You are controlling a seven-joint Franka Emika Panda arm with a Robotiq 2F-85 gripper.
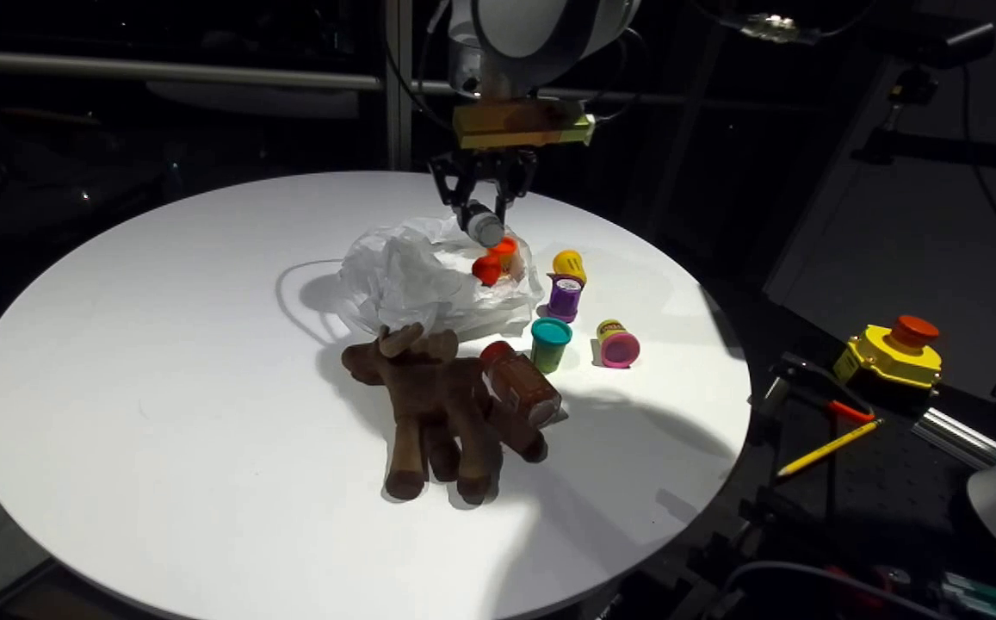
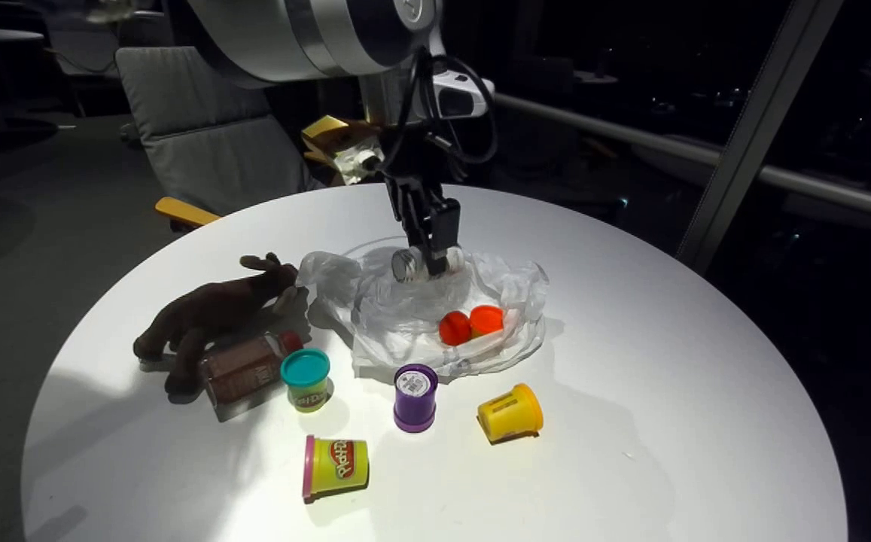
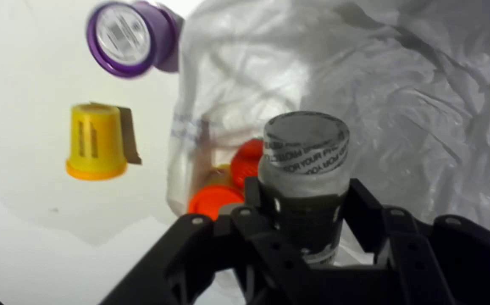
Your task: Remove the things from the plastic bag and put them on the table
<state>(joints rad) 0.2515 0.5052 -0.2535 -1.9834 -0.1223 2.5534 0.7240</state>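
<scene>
Gripper (image 1: 482, 213): you have a sealed bottle (image 3: 306, 182) pinched above the plastic bag (image 1: 394, 280)
Plastic bag: orange-lidded tub (image 2: 486, 321) inside
Table (image 2: 676, 361): standing purple tub (image 2: 414, 406)

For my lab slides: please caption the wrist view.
End effector holding a bottle over the plastic bag, an orange-lidded tub inside, a purple tub and a yellow tub outside.

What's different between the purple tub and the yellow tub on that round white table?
Pose: the purple tub stands on end, while the yellow tub lies on its side.
Markings: the purple tub shows a round white barcode sticker on its upper end; the yellow tub shows dark print along its side.
Both sit on the table, outside the plastic bag.
</scene>
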